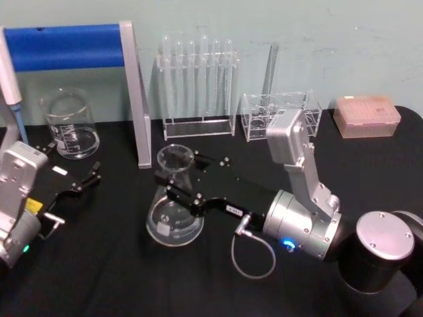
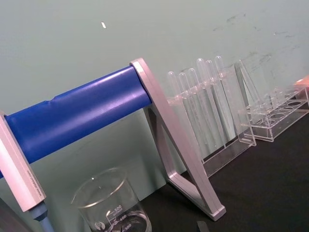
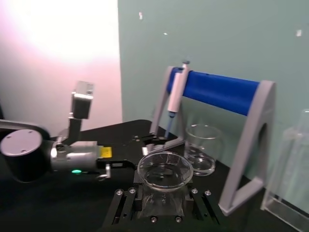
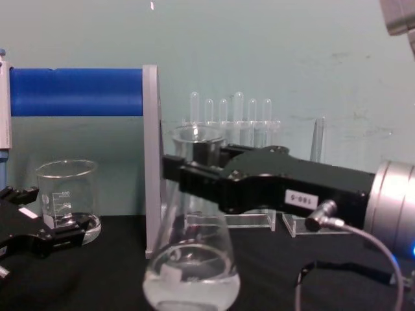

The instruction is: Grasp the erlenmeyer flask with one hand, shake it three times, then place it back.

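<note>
Erlenmeyer flask (image 1: 173, 214) is held upright above the black table (image 1: 112, 277), near the centre of the head view, base off the table. Right gripper (image 1: 180, 173) comes in from 4 o'clock, jaws closed on the flask's neck just under the flared rim, one finger on each side. Left gripper (image 1: 71, 198) sits at 9 o'clock of the flask, well apart — fingers spread, holding nothing. Beaker (image 1: 69, 125) at 10 o'clock, beside the blue-barred stand (image 1: 66, 46); test-tube rack (image 1: 198, 89) at 12 o'clock, against the wall.
</note>
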Robot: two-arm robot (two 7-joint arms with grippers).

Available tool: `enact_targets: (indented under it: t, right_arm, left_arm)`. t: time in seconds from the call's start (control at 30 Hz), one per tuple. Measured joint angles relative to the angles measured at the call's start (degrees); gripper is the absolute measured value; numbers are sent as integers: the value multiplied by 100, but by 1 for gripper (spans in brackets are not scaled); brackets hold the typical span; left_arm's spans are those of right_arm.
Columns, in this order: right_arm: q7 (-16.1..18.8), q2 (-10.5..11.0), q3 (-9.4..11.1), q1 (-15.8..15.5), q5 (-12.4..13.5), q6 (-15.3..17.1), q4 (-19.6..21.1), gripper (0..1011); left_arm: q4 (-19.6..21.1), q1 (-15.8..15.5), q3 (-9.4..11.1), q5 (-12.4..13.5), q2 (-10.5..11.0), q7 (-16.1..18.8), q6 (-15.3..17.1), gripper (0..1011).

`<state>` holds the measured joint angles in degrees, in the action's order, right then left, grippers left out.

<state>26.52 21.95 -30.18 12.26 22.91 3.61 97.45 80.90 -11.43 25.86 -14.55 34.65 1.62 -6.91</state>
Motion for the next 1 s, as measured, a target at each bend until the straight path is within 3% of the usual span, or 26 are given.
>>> enact_targets:
  t: [0.53,1.0]
  right_arm:
    - [-614,-73,581,6,-128,-59,-276,456]
    - [-1186,-176,1337,-89,-316,-64,-441,456]
  left_arm:
    - [0,0,0,0,0,0,0,1001]
    - [0,0,0,0,0,0,0,1001]
